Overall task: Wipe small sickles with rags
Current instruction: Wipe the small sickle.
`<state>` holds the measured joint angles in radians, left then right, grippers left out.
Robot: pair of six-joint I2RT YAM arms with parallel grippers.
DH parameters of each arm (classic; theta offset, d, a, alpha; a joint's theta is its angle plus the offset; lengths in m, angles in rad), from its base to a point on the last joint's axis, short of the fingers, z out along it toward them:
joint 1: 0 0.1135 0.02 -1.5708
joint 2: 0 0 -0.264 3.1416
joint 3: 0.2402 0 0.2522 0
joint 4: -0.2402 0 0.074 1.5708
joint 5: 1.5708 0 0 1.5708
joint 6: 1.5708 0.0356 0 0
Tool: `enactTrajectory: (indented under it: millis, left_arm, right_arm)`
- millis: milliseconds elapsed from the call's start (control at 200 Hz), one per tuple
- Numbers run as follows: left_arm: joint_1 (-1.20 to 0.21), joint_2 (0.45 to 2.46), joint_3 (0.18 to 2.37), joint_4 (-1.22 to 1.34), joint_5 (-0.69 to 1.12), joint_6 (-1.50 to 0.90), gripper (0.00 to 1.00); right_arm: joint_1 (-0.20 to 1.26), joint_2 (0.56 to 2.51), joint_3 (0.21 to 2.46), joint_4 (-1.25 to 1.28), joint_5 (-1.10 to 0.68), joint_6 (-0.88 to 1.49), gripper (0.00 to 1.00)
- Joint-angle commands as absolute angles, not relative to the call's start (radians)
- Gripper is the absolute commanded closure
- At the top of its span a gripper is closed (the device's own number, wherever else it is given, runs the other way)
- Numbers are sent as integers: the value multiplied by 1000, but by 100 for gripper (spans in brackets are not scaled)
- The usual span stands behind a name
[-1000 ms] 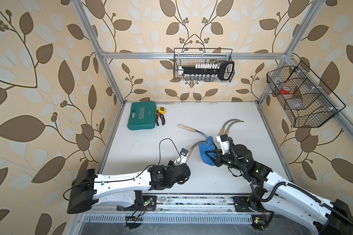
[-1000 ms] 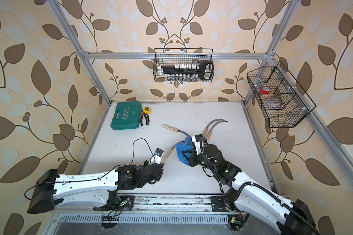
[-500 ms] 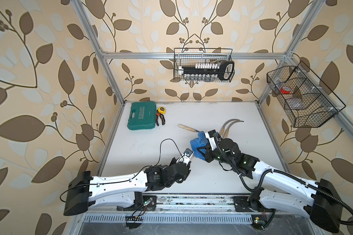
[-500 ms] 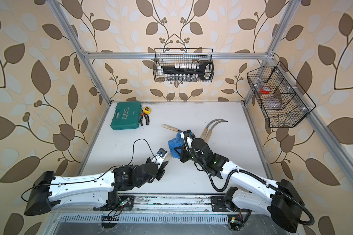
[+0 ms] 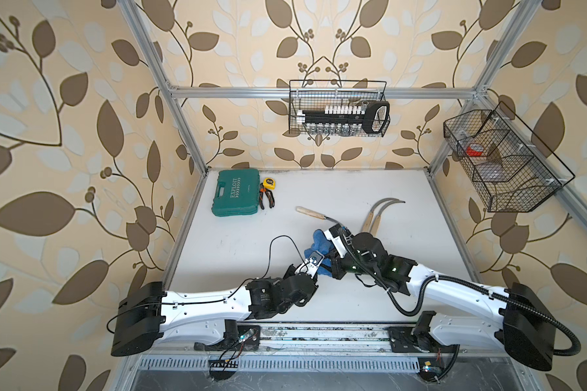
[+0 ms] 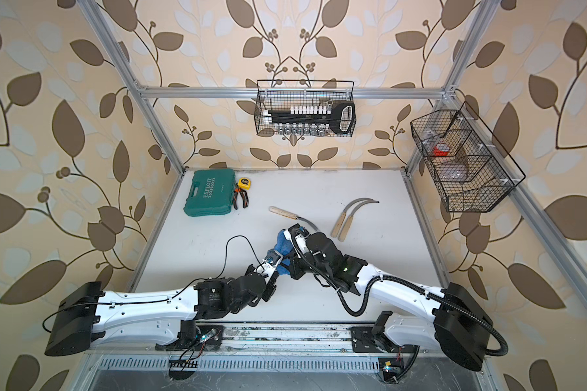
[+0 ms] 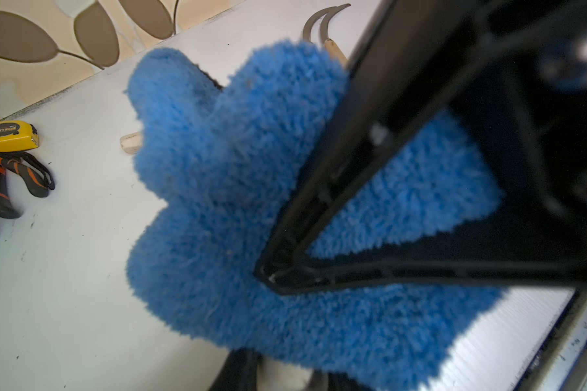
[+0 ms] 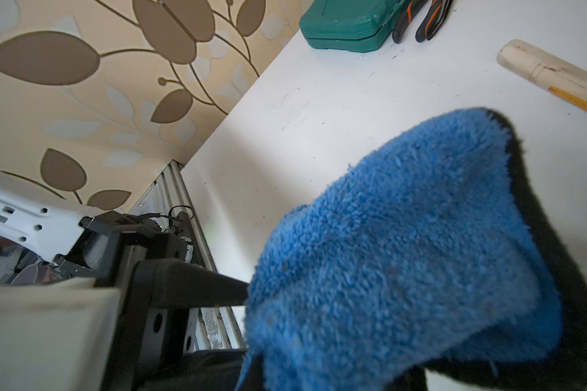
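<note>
Jaws: R gripper (image 5: 330,246) clamps the blue rag (image 5: 319,238). L gripper (image 5: 316,261) holds a sickle by its wooden handle at the cloth. Nearest loose sickle (image 5: 314,213) lies approx 12 o'clock off the rag, axis 10-to-4. I reckon R arm's nearer. Farther, sickle pair (image 5: 375,216) at 2 o'clock.

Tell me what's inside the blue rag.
A sickle's blade is inside the blue rag; its folds cover it. The right gripper clamps the rag; the left gripper holds the sickle's handle.

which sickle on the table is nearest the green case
The lone sickle, whose wooden handle points toward the case. The other two lie side by side, farther from it.
</note>
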<state>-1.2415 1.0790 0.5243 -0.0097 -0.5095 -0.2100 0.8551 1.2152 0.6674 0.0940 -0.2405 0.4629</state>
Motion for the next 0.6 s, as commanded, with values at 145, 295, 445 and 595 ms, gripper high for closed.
enactTrajectory:
  millis: [145,295,445,595]
  left_arm:
    - [-1233,1026,499,110,-467,-169,100]
    - [-1233,1019,489,115,-494,-170,100]
    - [-1232,1005,488,97,-526,-181,100]
    - [-1230,981,462,116,-532,-179,100]
  right_arm:
    - [675,1315,660,95,-275,455,100]
    - [681,1304,649,104,-254,453,100]
    - [807,1265,685,59,-184,438,100]
    - [914,1233,689,81,-213,428,100]
